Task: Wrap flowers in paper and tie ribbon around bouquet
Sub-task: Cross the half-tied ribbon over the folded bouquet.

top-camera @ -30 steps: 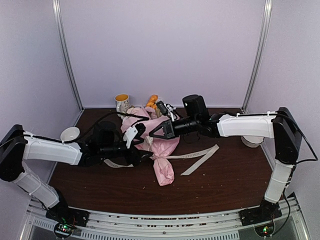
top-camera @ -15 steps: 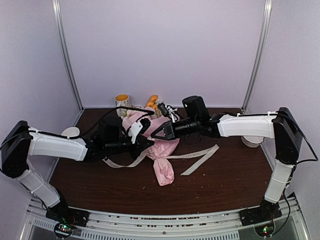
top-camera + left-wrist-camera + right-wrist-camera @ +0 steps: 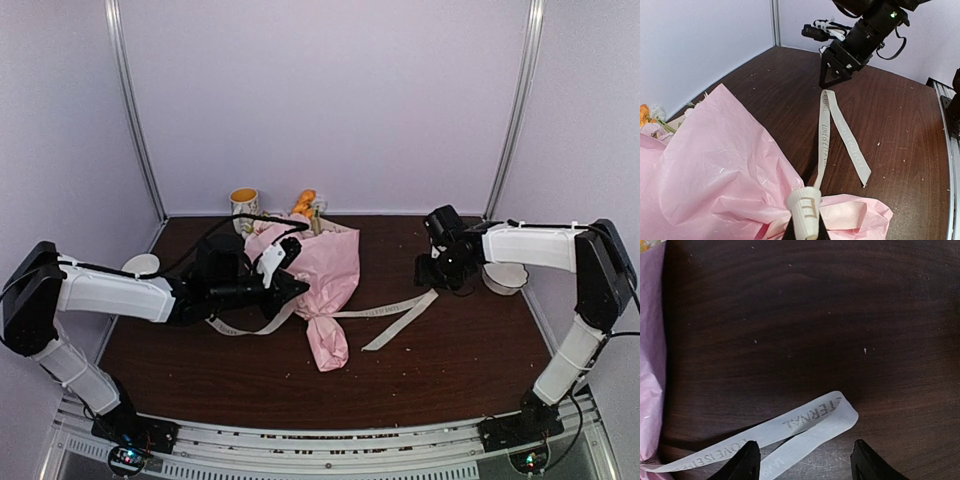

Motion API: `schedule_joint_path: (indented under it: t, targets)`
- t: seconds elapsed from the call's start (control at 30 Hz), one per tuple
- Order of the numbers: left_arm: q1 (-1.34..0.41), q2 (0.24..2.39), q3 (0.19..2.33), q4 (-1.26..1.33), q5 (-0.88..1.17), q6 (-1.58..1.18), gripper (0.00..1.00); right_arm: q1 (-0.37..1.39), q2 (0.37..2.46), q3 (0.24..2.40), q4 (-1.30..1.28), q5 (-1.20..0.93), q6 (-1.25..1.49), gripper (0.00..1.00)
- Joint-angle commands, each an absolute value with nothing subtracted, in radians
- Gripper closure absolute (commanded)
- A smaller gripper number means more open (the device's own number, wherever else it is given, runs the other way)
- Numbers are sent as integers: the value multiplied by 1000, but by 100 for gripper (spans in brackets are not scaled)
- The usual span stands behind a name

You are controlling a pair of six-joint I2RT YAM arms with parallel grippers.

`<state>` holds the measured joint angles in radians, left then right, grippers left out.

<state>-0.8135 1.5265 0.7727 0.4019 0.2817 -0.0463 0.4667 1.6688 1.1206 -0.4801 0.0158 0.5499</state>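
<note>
My left claw [image 3: 297, 286] is pressed together, its dark fingertips over the crumpled pale pink tissue paper [image 3: 725, 165] of the cone-shaped bouquet [image 3: 325, 270]. The contact is hidden under the tips, so I cannot tell whether paper or ribbon is nipped there. The bouquet lies flat on the dark brown wooden table [image 3: 450, 370], directly ahead of this claw. Its narrow twisted end points toward the near edge and its wide end toward the back wall. The artificial flowers [image 3: 305, 203], orange and white blooms, show from the wide end, beyond the left claw and off to its left in the wrist view. The long, narrow cream-beige fabric ribbon [image 3: 826, 130] with printed lettering runs from the left claw's tip, past the neck of the cone, and out over bare wood toward my right claw [image 3: 805, 462]. The right claw is spread, with nothing between its dark tips. It hangs above the table well apart from the bouquet, and the folded end of the ribbon lies on the wood just ahead of its tips. Beyond the left claw, at the back wall, stands a yellow-rimmed patterned mug [image 3: 243, 205], and a small white bowl [image 3: 140, 266] sits beside the left forearm. A second white bowl [image 3: 505, 280] sits near the right claw's wrist.
</note>
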Motion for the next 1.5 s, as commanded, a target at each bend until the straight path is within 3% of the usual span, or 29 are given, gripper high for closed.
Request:
schedule_joint_path:
  t: [0.0, 0.27, 0.4, 0.77, 1.2, 1.3, 1.47]
  targets:
    - [-819, 1534, 778, 442, 292, -42, 100, 481, 1728, 1143, -606, 156, 552, 37]
    - [-819, 1517, 775, 418, 286, -34, 100, 467, 1838, 1165, -589, 96, 566, 36]
    - [-820, 1516, 776, 414, 288, -27, 100, 462, 1837, 1134, -560, 80, 569, 41]
    - [-820, 1511, 773, 405, 291, -28, 100, 399, 1848, 1125, -486, -51, 556, 100]
    - [-821, 1507, 769, 402, 293, -23, 100, 429, 1729, 1220, -423, -185, 514, 100]
    - [-827, 1509, 764, 406, 287, -23, 100, 536, 1724, 1394, -459, -260, 499, 100]
    - [-874, 1475, 700, 477, 246, -8, 100, 799, 1814, 1861, -570, -263, 463, 100]
